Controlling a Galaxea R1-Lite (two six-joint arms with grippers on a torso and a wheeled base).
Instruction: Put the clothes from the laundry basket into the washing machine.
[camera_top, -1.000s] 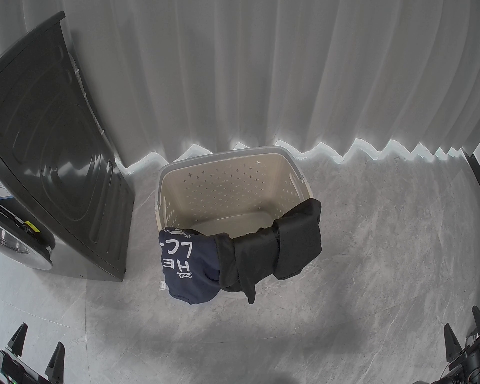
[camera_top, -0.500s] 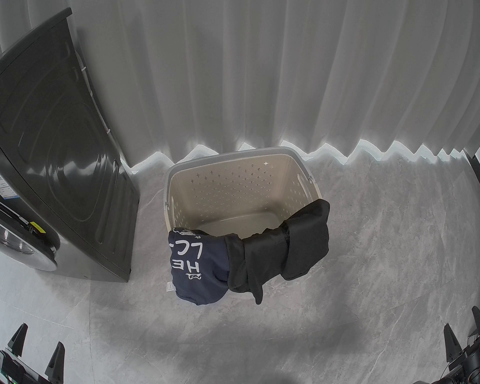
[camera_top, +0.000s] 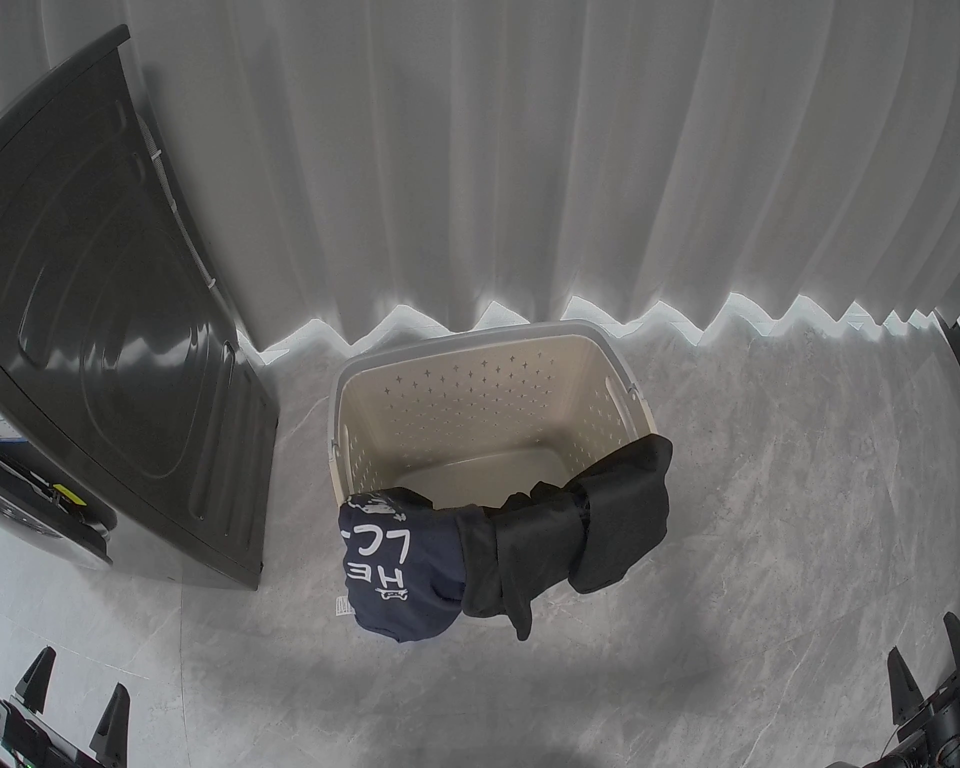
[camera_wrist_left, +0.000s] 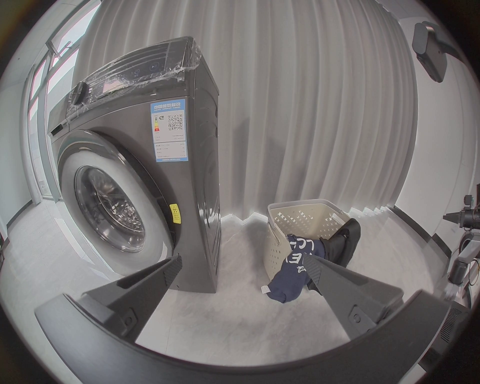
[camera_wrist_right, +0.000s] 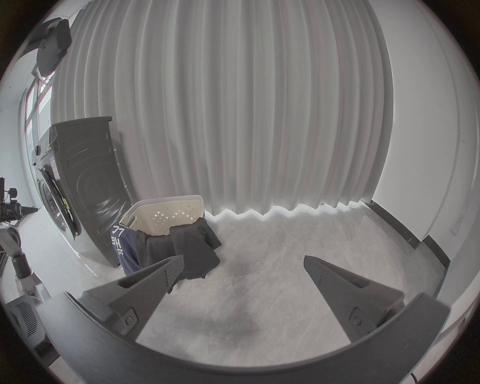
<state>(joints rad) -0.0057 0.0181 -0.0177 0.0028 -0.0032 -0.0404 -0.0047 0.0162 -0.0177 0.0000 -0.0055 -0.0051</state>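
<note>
Head view: clothes (camera_top: 520, 545) draped over basket (camera_top: 480, 335) rim look soft, light, best grabbed at bunched fold; left end effector (camera_wrist_left: 241, 260), right end effector (camera_wrist_right: 242, 260) wide, empty.

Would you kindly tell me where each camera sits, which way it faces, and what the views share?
Head: on the head, looking forward and down at the basket, clothes over its near rim, washer left; left tool and right tool tips at bottom corners.
Left wrist: on that wrist, facing washer front and basket; open left tool in front.
Right wrist: on that wrist, facing curtain and floor; open right tool in front.
Shared: all show basket, clothes, washer.
</note>
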